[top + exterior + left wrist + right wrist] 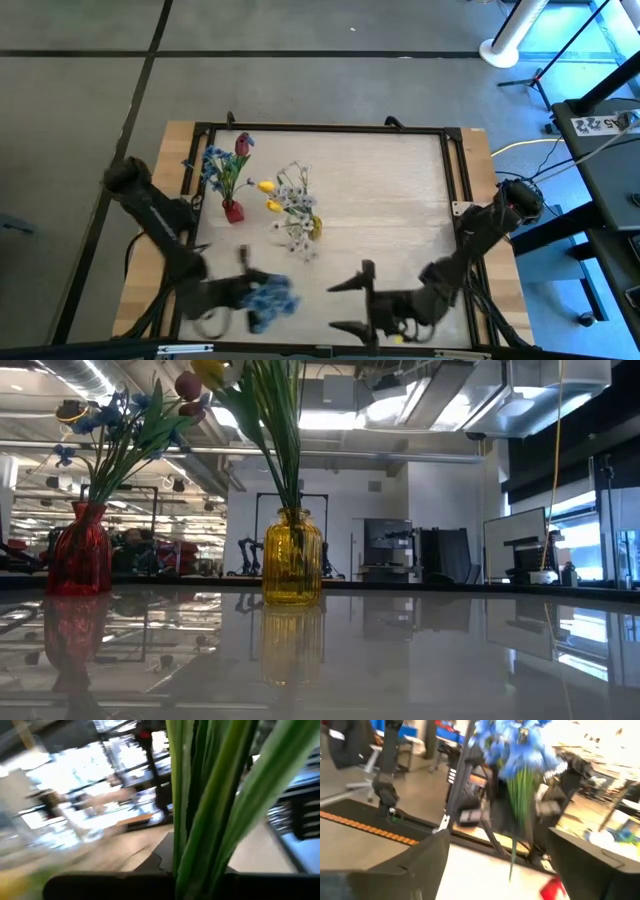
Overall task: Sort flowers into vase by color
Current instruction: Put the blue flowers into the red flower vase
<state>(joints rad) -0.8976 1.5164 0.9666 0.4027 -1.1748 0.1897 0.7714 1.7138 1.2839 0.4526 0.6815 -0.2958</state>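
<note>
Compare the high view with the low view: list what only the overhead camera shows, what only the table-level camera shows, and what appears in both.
Only the high view shows the arms: the left gripper, shut on a blue flower near the table's front edge, and the right gripper, open and empty beside it. Only the low view shows the room behind the table and the ribbed glass of the vases side-on. Both show the red vase with blue blooms and a dark red bud, and the yellow vase with yellow tulips.
</note>
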